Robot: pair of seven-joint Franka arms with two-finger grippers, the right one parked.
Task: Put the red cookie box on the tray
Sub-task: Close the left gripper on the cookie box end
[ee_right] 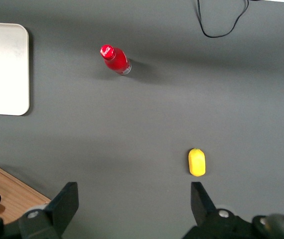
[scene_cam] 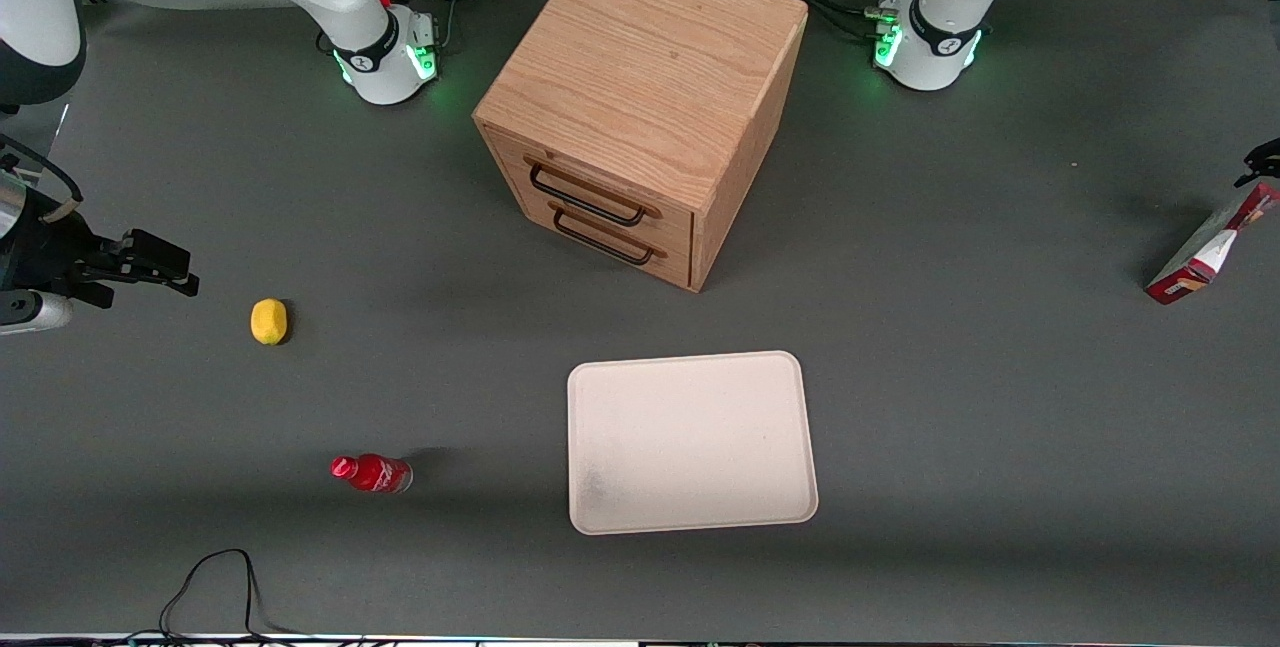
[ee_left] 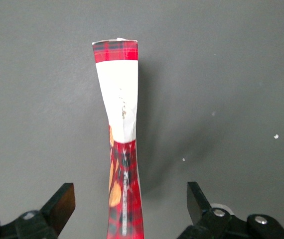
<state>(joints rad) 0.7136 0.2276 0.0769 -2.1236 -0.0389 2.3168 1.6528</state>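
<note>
The claw (ee_left: 131, 201) hangs over the working arm's end of the desk (scene_cam: 1000, 407) with its fingers (ee_left: 62, 201) spread wide apart, and the box (ee_left: 122, 149) stands between them, touched by neither as far as can be seen, one end on the desk and the other tilted up toward the claw. The tray (scene_cam: 690, 442) lies bare, well apart from the claw toward the desk's middle. Judged progress: early, with no grip made, so closing on the box, lifting, carrying and setting down all remain.
</note>
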